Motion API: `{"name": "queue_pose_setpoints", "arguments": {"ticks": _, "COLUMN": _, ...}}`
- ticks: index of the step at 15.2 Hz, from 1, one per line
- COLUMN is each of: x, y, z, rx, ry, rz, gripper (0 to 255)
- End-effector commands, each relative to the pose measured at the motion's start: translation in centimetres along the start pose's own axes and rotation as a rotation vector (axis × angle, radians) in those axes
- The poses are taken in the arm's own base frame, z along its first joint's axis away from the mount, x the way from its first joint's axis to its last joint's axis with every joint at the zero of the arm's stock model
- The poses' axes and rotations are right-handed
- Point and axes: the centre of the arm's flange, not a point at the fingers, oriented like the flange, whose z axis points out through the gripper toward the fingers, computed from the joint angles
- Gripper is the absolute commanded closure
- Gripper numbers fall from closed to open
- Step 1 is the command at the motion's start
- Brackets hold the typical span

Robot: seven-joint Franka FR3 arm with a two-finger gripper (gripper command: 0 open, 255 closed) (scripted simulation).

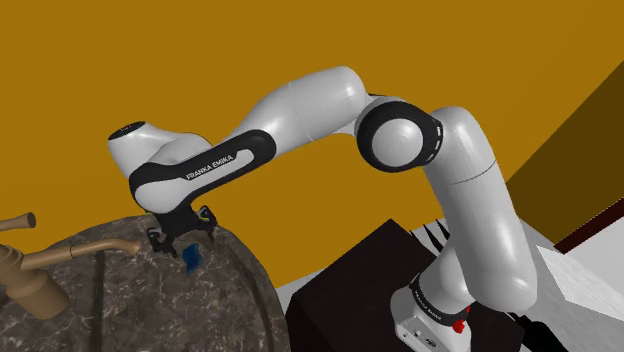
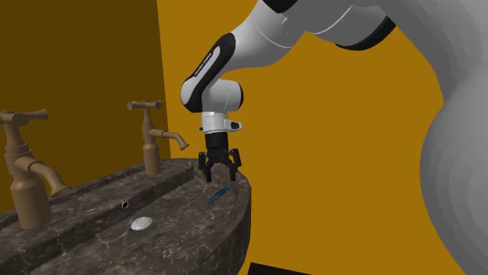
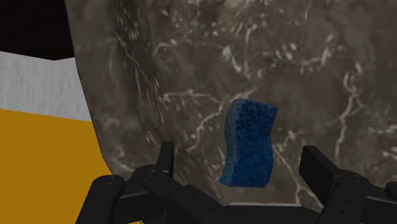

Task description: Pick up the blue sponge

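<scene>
1. Hovering just above the blue sponge [image 1: 191,256], the black hand [image 1: 182,238] is spread wide, its fingers touching nothing.
2. The sponge lies on the dark marbled tabletop [image 1: 110,300], near its rounded edge. In the wrist view it sits between the two fingers, clear of both.
3. White letters on the dark band of the arm [image 1: 210,165] read "FRANKA EMIKA".
4. A small label near the arm's base is too small to read.
5. Two brown taps [image 2: 148,148] stand well apart from the sponge, and a white plug [image 2: 141,223] sits in the basin.
</scene>
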Motion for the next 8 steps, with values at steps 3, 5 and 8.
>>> {"name": "queue_pose_setpoints", "arguments": {"ticks": 3, "x": 0.7, "y": -1.5, "z": 2.3, "rx": -0.006, "ry": -0.007, "rz": 0.001, "gripper": 0}}
{"name": "queue_pose_setpoints", "arguments": {"ticks": 5, "x": 0.9, "y": -1.7, "z": 3.3, "rx": -0.006, "ry": -0.007, "rz": 0.001, "gripper": 0}}
{"name": "queue_pose_setpoints", "arguments": {"ticks": 8, "x": 1.2, "y": -2.0, "z": 4.6, "rx": -0.006, "ry": -0.007, "rz": 0.001, "gripper": 0}}
